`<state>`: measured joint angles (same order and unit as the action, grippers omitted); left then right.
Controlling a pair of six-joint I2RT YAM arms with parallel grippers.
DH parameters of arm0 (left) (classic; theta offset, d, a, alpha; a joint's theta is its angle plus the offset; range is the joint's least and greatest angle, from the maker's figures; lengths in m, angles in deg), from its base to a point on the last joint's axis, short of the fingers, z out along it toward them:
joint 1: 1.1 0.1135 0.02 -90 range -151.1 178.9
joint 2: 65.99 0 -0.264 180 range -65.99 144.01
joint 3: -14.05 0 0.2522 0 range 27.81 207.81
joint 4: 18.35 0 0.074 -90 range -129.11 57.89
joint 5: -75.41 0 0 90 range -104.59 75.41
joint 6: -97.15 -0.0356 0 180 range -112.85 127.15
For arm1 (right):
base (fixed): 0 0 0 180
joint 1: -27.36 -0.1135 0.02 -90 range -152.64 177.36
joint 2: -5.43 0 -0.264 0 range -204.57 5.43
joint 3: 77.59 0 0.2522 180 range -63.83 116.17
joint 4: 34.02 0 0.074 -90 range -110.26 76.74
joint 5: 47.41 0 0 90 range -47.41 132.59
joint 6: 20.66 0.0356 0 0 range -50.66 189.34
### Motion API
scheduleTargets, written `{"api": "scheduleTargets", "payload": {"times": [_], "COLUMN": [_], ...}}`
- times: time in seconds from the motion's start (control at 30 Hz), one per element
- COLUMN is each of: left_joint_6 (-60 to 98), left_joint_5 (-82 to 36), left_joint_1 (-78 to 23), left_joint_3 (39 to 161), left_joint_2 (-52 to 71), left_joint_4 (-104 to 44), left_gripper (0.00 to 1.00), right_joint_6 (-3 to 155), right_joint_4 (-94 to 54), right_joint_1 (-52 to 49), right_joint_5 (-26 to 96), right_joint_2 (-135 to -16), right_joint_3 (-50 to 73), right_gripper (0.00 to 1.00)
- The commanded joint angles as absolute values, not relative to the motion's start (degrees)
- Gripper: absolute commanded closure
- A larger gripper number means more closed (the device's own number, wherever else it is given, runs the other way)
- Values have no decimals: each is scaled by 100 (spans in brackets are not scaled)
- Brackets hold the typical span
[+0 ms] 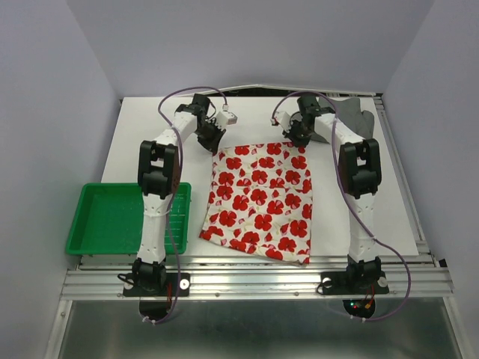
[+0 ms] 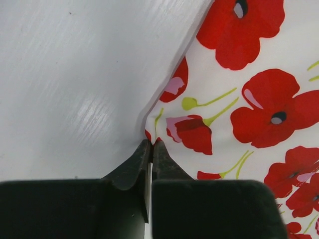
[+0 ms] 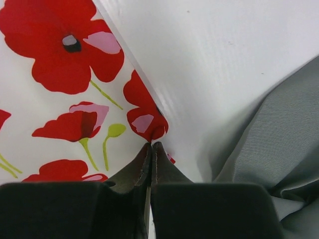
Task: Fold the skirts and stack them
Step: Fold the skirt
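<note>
You see the floral skirt [image 1: 258,198], white with red poppies, spread flat mid-table and roughly rectangular. Its near edge lies close to the front of the table [image 1: 150,127]. The cloth is slightly skewed, with the near-left corner swung a bit outward.

Your left gripper [image 1: 212,142] sits on the far-left corner of that skirt. In the left wrist view the fingers [image 2: 132,167] are pressed together, tips pinching the cloth edge. A small pucker rises in the fabric right at the tips, and bare white table fills the left of that view.

Your right gripper [image 1: 297,137] is on the far-right corner. In the right wrist view the jaws are closed tight on the corner, with a red petal right at the tips and a sliver of cloth showing beside the right finger.

The grey skirt [image 1: 352,116] lies rumpled at the far-right corner of the table, behind the right gripper. It sits just beside the floral one, and a strip of bare table runs between them in the right wrist view.

The green tray [image 1: 112,217] sits at the near-left edge, beside the left arm and apart from both skirts.
</note>
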<state>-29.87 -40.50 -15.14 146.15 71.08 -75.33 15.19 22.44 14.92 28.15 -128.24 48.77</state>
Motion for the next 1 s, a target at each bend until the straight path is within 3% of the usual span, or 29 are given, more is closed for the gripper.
{"api": "scheduleTargets", "payload": {"times": [0.0,0.63,0.97], "left_joint_6": [-2959,-2739,-3494], "left_joint_5": [-4192,-3656,-3674], "left_joint_1": [-1490,-1428,-1437], "left_joint_3": [14865,13505,11484], "left_joint_2": [7041,4977,3562], "left_joint_4": [-7588,-5664,-5171], "left_gripper": [100,100,100], "right_joint_6": [1634,1907,1801], "right_joint_4": [1859,1217,1691], "right_joint_1": [1497,1550,1550], "right_joint_5": [3054,3591,3082], "right_joint_2": [-12975,-12607,-10727], "right_joint_3": [5323,6572,4386], "right_gripper": [99,99,99]}}
